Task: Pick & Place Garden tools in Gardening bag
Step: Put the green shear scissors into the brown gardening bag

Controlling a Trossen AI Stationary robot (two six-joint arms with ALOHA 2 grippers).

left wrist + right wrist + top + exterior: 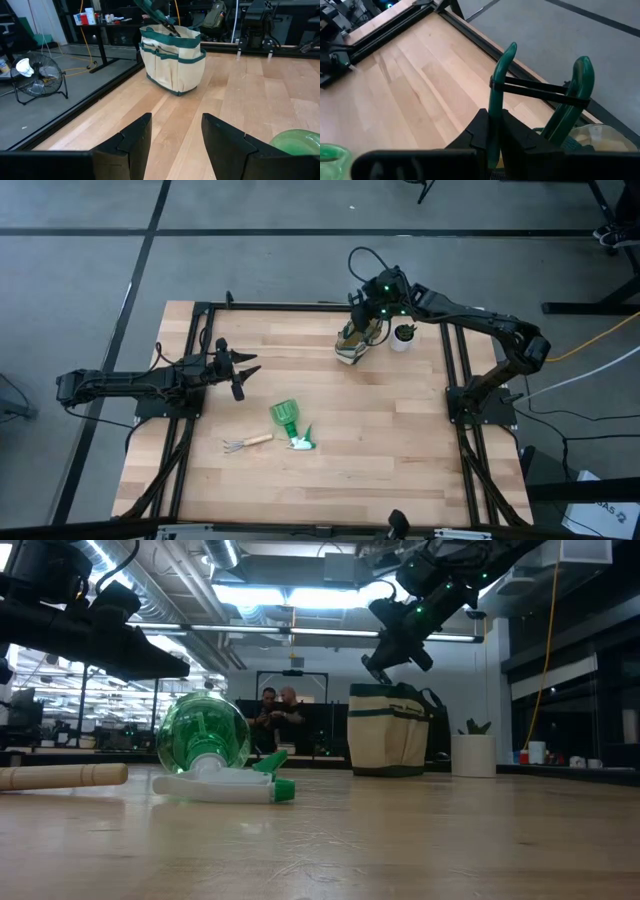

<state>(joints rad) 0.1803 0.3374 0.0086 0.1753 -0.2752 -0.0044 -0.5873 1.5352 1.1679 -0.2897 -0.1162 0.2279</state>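
Observation:
The olive-and-beige gardening bag (350,346) stands on its base at the table's far right; it also shows in the low view (388,732). My right gripper (372,308) hovers over its opening, shut on green-handled pruning shears (540,95). Near the table's middle lie a green spray bottle with a green-and-white trigger head (300,443) and a wooden-handled rake (245,443). My left gripper (243,369) waits open at the table's left, its fingers (132,142) pointing toward the bag (172,60). My right gripper pinches one of the shears' two green handles (495,107) between its two fingers. The handle runs along the fingers and sticks out past their tips, a black band joining it to the other handle (572,95). The fingers slant down from above the bag. The shears' blade end is hidden.
A small white pot with a green plant (403,336) stands just right of the bag. Black frame rails (455,380) run along the table's sides. Bare wood lies between the bag and the loose tools. People stand in the room behind the table (277,708).

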